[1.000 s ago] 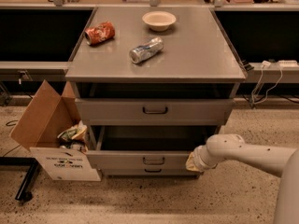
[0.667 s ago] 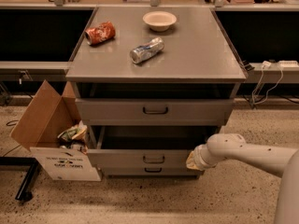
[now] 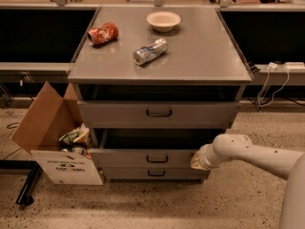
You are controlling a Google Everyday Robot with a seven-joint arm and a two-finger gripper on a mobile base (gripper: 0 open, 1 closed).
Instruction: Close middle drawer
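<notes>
This looks like a lab or workshop. A speckled hard floor [image 3: 238, 199] carries a grey metal cabinet [image 3: 224, 113], with long benches [image 3: 33, 67] behind, cables [image 3: 281, 82] trailing, and a cardboard box [image 3: 40, 123] of rubbish. The robot's pincer [image 3: 196, 161] is at the middle drawer [image 3: 138, 157] front's right end.

Grey middle drawer [image 3: 138, 157] — cream gripper [image 3: 196, 161] at its front.

1 view on record. It looks from the near side of the cabinet [image 3: 200, 56], high up and tilted down, facing the drawer fronts squarely. Range is moderate: the whole cabinet top, all 3 drawers and the near floor [image 3: 143, 204] fit in. My arm [image 3: 257, 154] enters from the right. My gripper [image 3: 198, 160] sits at the right end of the middle drawer [image 3: 143, 157] front.
</notes>
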